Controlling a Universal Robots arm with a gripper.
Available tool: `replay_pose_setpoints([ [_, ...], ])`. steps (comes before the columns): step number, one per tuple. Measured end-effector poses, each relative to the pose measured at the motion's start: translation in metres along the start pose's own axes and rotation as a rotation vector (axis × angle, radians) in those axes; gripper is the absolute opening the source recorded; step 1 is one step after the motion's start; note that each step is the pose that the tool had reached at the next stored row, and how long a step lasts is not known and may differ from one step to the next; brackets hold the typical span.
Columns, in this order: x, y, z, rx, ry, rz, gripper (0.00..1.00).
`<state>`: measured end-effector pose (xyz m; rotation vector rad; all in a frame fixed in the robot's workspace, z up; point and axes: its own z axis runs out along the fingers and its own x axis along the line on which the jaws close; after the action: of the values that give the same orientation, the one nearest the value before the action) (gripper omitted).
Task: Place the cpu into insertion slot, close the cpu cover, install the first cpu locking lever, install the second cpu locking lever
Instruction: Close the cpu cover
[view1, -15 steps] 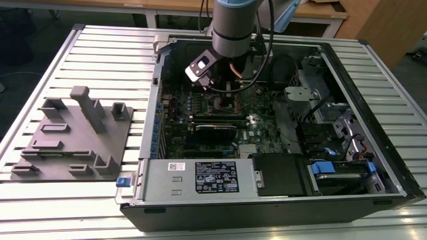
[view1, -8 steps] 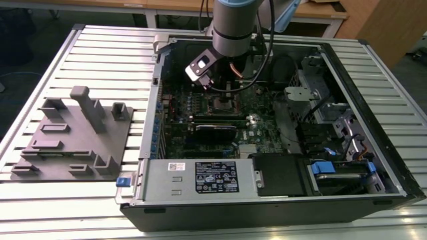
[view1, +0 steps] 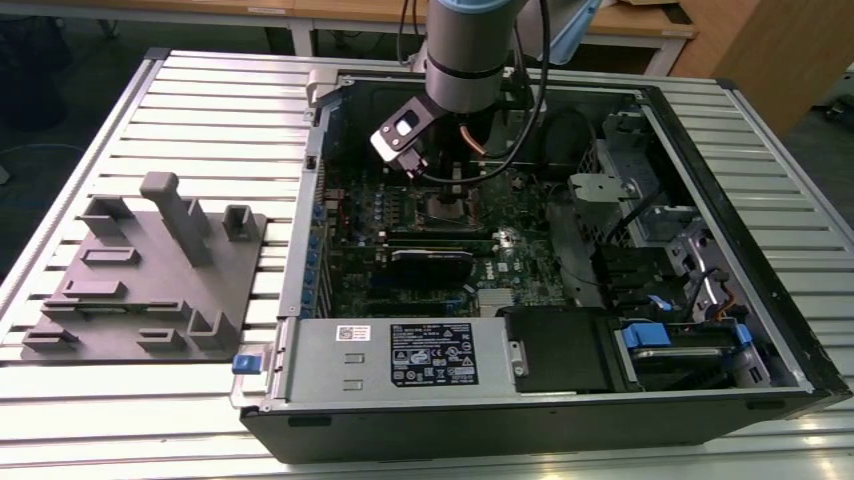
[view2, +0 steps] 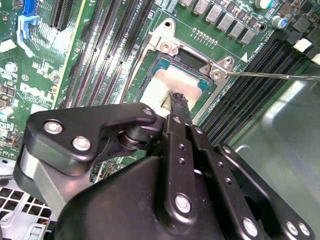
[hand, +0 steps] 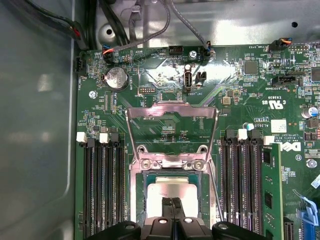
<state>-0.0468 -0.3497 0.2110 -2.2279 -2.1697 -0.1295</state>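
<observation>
A ribbed metal table carries an open computer case and, beside it, a grey fixture plate.

The grey cylindrical arm reaches straight down, its black metal tool pointing downward (fingertips pressed together, a thin seam between them).

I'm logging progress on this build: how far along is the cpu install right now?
Done, it seems: the cpu lies in the insertion slot. In hand: the end effector, shut, sits right over the cpu, its tip at the cpu's face in the second wrist view. Left: the cpu cover is flipped open, away from the socket, and a locking lever stands unlatched.
</observation>
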Motion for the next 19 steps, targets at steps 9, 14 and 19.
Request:
replay_pose_setpoints([
  [9,0.0,0.0001,-0.0002,0.0011,0.0,0.0,0.11],
  [14,0.0,0.0001,-0.0003,0.0009,-0.0174,-0.001,0.11],
  [19,0.0001,0.0001,-0.0019,0.0036,-0.0176,0.0,0.11],
])
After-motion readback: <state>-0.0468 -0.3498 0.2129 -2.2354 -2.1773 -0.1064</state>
